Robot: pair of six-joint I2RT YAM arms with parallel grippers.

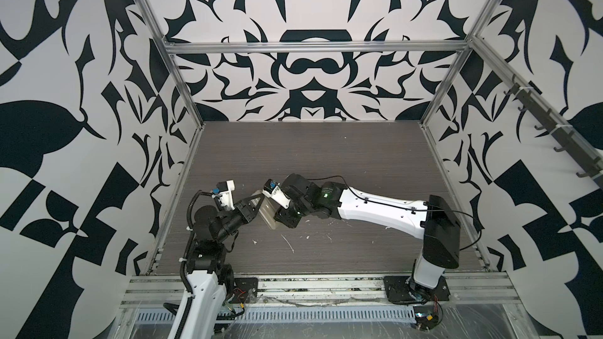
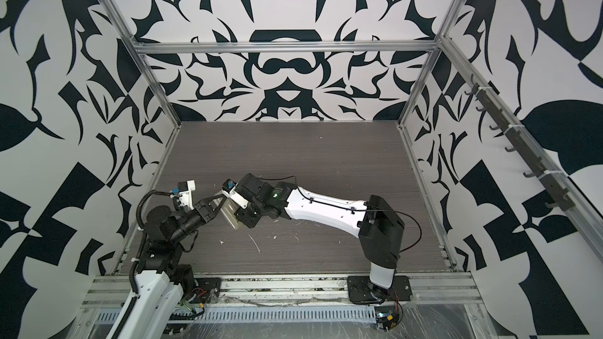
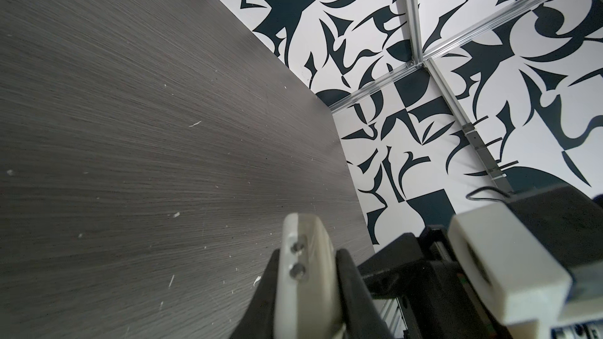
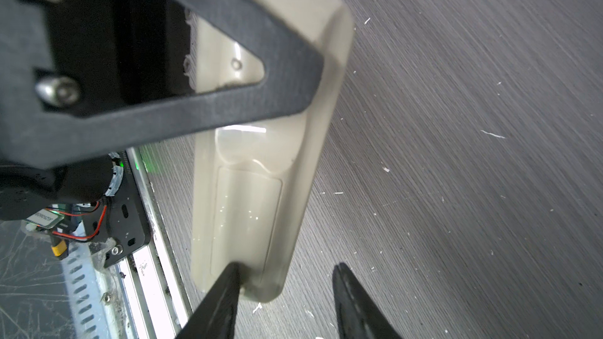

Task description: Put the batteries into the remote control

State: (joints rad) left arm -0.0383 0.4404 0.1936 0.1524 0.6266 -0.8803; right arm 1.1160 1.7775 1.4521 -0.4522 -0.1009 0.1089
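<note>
Remote control [image 4: 248, 197] hangs over the table [image 1: 326, 158], left-middle, clamped tight at one end by left gripper [image 3: 308, 252]. Right gripper [image 4: 287, 267] is approx. half open and holds nothing; one fingertip [image 4: 233, 272] touches the battery cover [image 4: 248, 223]. Risk: a hard push may twist remote out of the clamp. Right wrist view shows cover seam, top views don't. Batteries: not visible.

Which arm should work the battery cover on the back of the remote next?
Right. The left hand is clamped on the remote control, so it is busy; the right hand is open, with one fingertip at the end of the battery cover.
</note>
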